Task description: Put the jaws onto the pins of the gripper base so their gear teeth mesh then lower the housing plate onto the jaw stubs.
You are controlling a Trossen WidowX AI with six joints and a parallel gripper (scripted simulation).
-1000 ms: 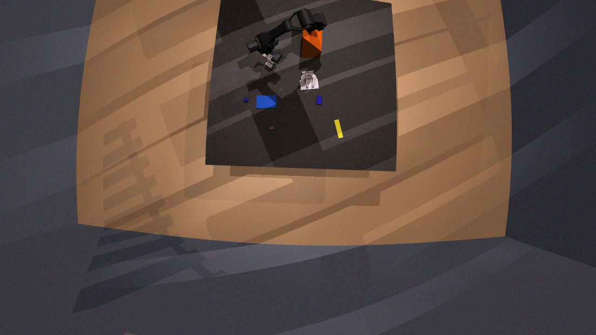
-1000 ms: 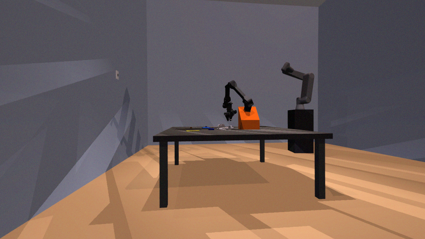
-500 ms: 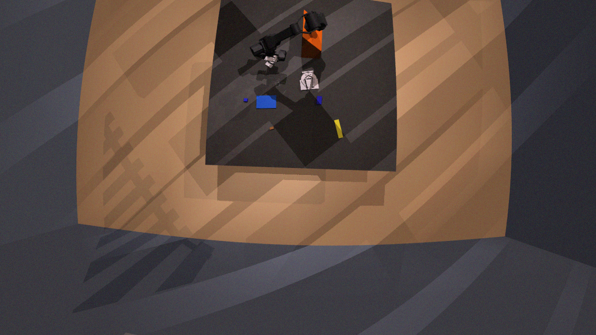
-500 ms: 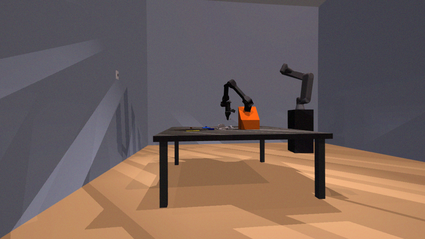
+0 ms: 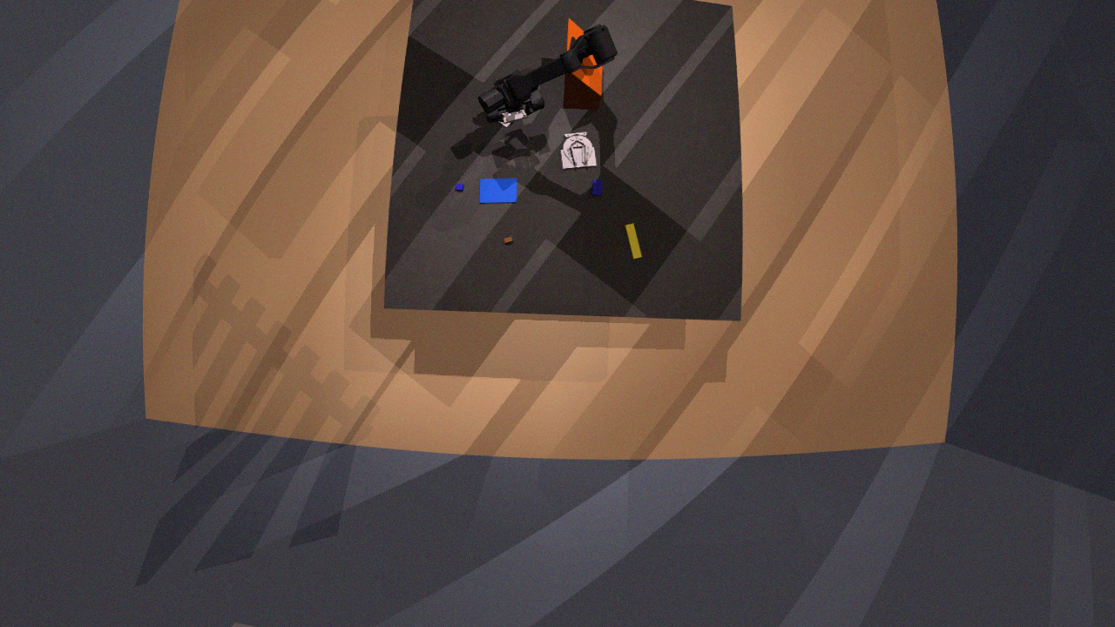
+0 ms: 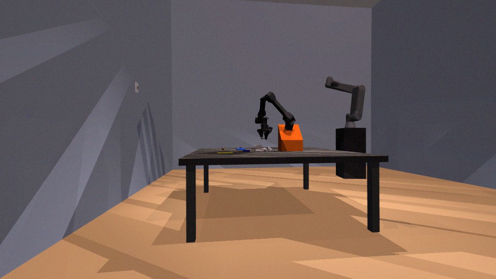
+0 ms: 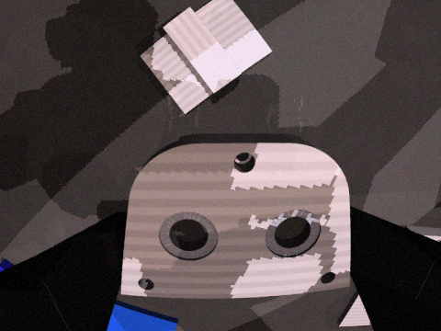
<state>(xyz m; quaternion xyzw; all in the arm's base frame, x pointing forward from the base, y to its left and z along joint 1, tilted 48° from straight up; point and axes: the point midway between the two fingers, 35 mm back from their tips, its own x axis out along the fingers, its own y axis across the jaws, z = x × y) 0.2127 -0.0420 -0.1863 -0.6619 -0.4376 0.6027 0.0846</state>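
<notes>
My gripper (image 5: pixel 515 111) (image 6: pixel 264 136) (image 7: pixel 235 222) is shut on the pale housing plate (image 5: pixel 512 118) (image 7: pixel 230 198), with one black finger at each side edge. The plate shows two ringed holes and three small holes. It is held above the table, left of the gripper base in the top view. The pale gripper base (image 5: pixel 567 163) lies on the table, with two slim jaw shapes on it; its corner also shows at the lower right of the wrist view (image 7: pixel 358 314). Whether the gear teeth mesh is too small to tell.
A pale stepped block (image 7: pixel 216 55) stands on the table below the plate. A blue pad (image 5: pixel 497 191) (image 7: pixel 140 319), small blue blocks (image 5: pixel 460 186) (image 5: pixel 596 187), a brown block (image 5: pixel 508 239) and a yellow bar (image 5: pixel 633 240) lie around. The orange arm mount (image 5: pixel 584 85) (image 6: pixel 290 140) stands behind the base.
</notes>
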